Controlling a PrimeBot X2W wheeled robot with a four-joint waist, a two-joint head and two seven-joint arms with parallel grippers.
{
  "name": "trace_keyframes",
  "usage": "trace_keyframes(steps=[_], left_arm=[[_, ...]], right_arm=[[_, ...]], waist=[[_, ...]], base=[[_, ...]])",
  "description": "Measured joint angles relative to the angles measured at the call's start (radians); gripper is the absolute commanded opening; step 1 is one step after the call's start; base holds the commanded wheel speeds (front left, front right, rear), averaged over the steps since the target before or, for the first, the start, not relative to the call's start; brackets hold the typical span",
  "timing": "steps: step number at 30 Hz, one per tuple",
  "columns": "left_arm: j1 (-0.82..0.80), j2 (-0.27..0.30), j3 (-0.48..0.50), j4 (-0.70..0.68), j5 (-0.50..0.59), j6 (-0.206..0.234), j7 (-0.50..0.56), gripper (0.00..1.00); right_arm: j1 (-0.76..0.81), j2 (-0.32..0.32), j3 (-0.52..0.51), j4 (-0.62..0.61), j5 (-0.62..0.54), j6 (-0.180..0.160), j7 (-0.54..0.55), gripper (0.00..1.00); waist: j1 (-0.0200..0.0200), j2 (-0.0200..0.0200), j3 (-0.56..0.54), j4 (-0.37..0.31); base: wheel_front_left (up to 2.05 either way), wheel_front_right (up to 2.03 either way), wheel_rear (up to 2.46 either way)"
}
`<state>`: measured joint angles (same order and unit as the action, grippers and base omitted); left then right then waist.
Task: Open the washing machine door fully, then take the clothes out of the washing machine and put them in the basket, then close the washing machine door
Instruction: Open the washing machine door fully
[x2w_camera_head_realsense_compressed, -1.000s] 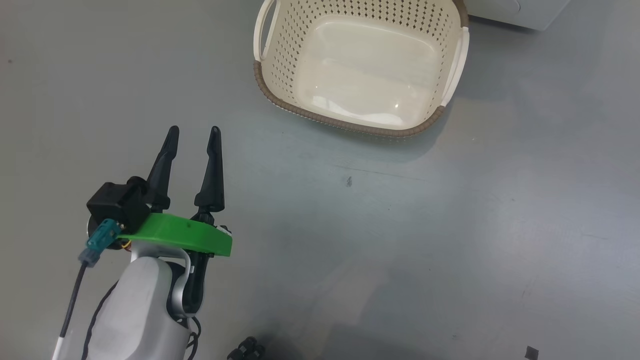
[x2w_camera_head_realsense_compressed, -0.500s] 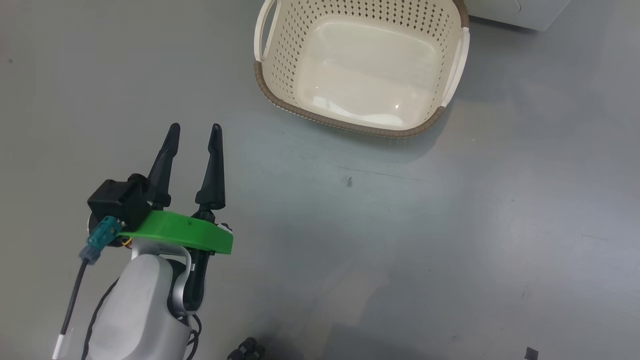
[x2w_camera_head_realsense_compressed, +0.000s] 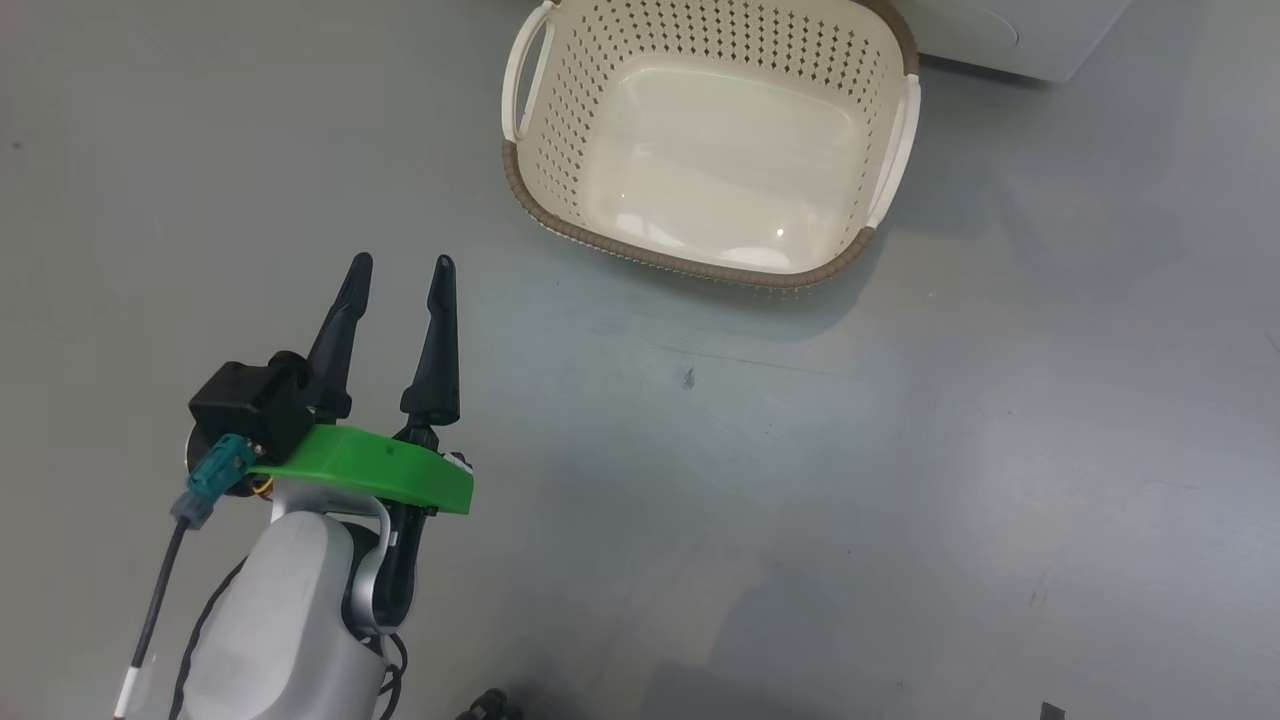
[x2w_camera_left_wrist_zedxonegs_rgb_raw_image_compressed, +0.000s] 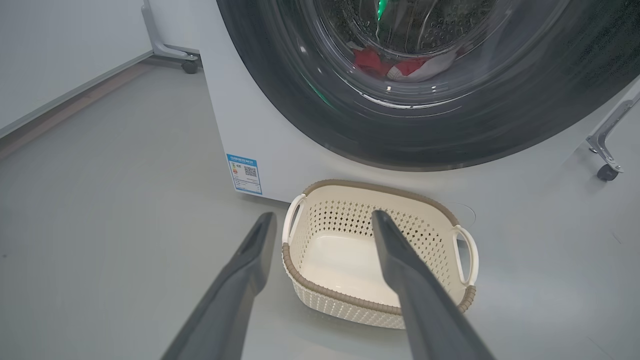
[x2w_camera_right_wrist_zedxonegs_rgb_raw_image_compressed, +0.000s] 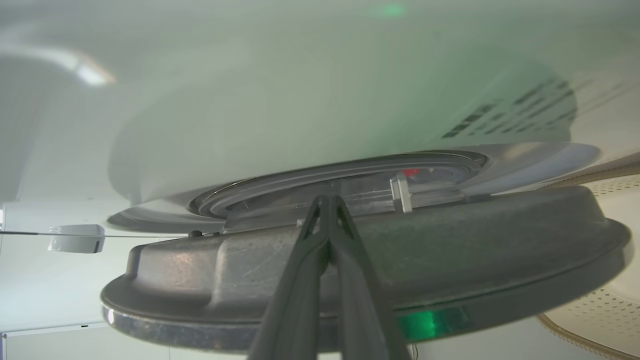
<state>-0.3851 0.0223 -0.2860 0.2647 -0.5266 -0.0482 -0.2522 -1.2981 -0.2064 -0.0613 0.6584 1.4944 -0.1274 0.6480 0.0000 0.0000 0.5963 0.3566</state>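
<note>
Left tool is held with fingers spread wide; the basket is set ahead of it. Right tool is pressed closed, tips at the washing machine door. Since before, the head picture has been shifted slightly. Writing on the blue label cannot be read.

Washing machine: blue-edged label at the lower front corner bears a QR code; its print is too small to read. Right wrist view: dark lettering on the machine, blurred, illegible.
</note>
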Motion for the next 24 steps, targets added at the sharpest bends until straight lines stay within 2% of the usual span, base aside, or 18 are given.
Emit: trace_keyframes(steps=[24], left_arm=[[0.006, 0.000, 0.016, 0.019, 0.018, 0.001, 0.000, 1.00]], right_arm=[[0.115, 0.031, 0.023, 0.013, 0.019, 0.000, 0.070, 0.00]], waist=[[0.0000, 0.0000, -0.083, -0.025]], base=[[0.00, 0.00, 0.00]])
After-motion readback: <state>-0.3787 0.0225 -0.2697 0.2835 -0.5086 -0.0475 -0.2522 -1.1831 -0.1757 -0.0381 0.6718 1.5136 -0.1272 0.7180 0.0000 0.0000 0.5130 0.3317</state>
